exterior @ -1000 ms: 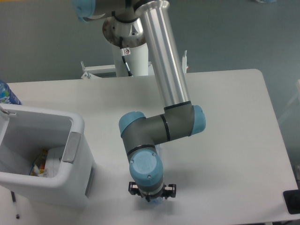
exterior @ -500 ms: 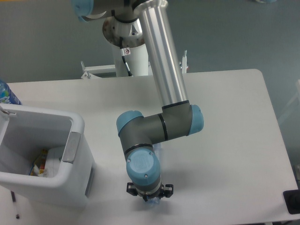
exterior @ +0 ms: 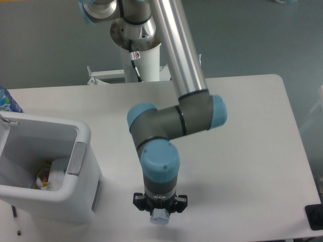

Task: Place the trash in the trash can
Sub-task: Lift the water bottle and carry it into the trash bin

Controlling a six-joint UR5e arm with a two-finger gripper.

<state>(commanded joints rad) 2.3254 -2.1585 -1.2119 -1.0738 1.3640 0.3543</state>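
Note:
My gripper [exterior: 160,209] hangs below the blue wrist joint near the table's front edge, its fingers mostly hidden under the wrist. A clear, bluish bottle, part of the trash, pokes out from beneath it and appears held between the fingers. The rest of the bottle is hidden. The trash can [exterior: 83,135], a white bin with a grey handle plate [exterior: 76,158], stands at the left, well apart from the gripper. Some colourful wrappers [exterior: 42,179] lie in its bottom.
Another blue-labelled bottle [exterior: 7,100] shows at the far left edge behind the bin. A black object [exterior: 315,217] sits at the table's front right corner. The arm's base column [exterior: 141,60] stands behind the table's back edge.
The wrist has come up toward the camera and shifted slightly. The bottle's clear end now shows plainly under the gripper and has travelled with it.

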